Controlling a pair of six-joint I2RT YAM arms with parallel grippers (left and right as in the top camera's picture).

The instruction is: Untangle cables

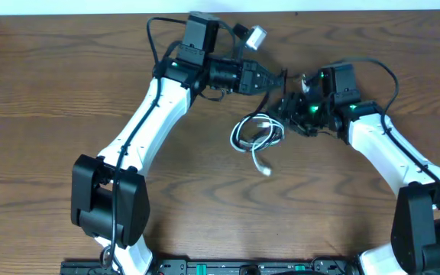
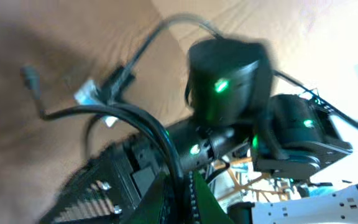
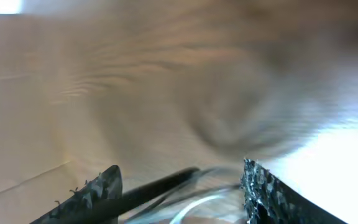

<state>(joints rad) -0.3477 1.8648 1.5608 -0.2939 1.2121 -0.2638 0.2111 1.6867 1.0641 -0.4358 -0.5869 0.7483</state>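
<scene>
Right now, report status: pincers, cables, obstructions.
Left pincer: closed, black cable runs into it. Right pincer open, black and white strands between its fingers. White cable looped in the air, not yet separated. Pincers crowd each other.
</scene>
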